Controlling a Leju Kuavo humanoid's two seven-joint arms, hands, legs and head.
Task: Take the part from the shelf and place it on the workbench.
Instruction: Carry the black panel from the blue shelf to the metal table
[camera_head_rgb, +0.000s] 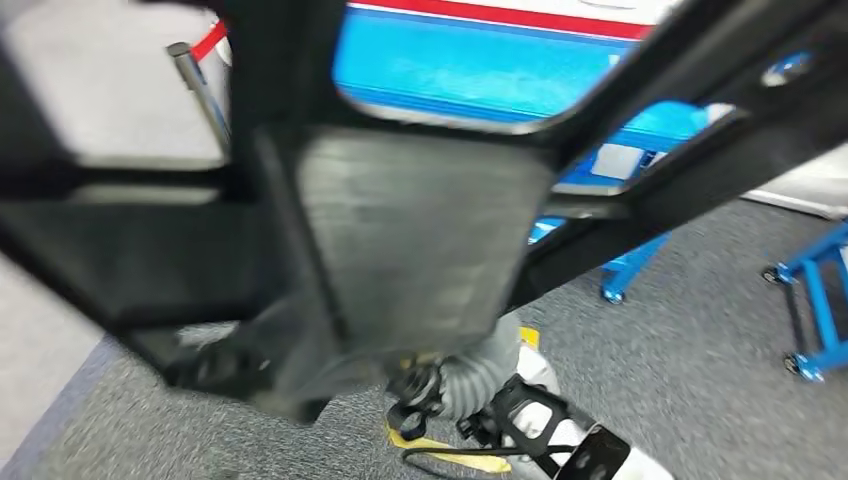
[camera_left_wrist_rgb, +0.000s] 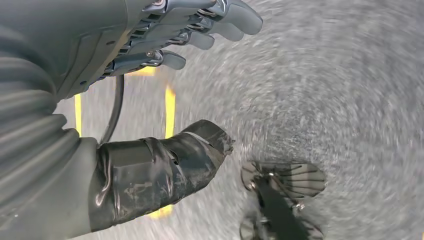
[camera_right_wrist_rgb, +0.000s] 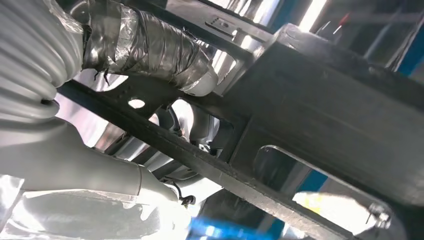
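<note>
Black part (camera_head_rgb: 400, 240), a moulded frame with a boxy middle and openings, is being held up close before the head camera by the right hand (camera_right_wrist_rgb: 150, 65), whose taped thumb and fingers are clasping one of its bars. Left hand (camera_left_wrist_rgb: 165, 85) is hanging above grey carpet (camera_left_wrist_rgb: 350, 100), fingers apart, holding nothing. Blue trolleys (camera_head_rgb: 815, 310) are standing behind.
</note>
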